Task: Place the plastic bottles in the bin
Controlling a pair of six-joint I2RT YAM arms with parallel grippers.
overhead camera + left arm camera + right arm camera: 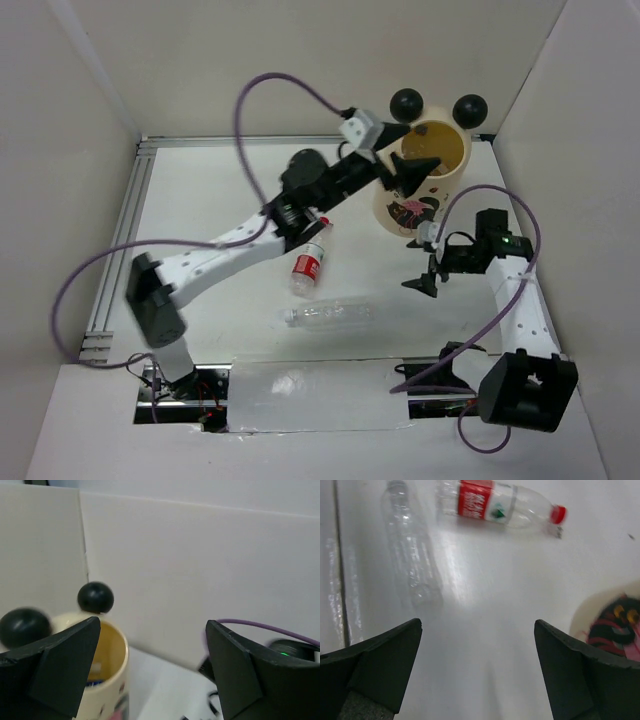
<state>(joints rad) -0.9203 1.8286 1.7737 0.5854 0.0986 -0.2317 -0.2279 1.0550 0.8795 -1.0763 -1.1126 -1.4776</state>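
The cream bin (425,190) with two black ball ears stands at the back right; its yellow inside shows in the left wrist view (112,652), with something blue-labelled low inside. My left gripper (412,168) is open and empty over the bin's near rim. A red-labelled, red-capped bottle (310,262) lies on the table under the left arm and shows in the right wrist view (495,502). A clear unlabelled bottle (328,313) lies nearer the front and also shows there (412,555). My right gripper (426,278) is open and empty, right of both bottles. Another bottle shows inside the bin.
White walls enclose the table on three sides. A metal rail (118,240) runs along the left edge. Purple cables loop over both arms. The bin's black-and-pink print (617,625) sits close to the right gripper's right finger.
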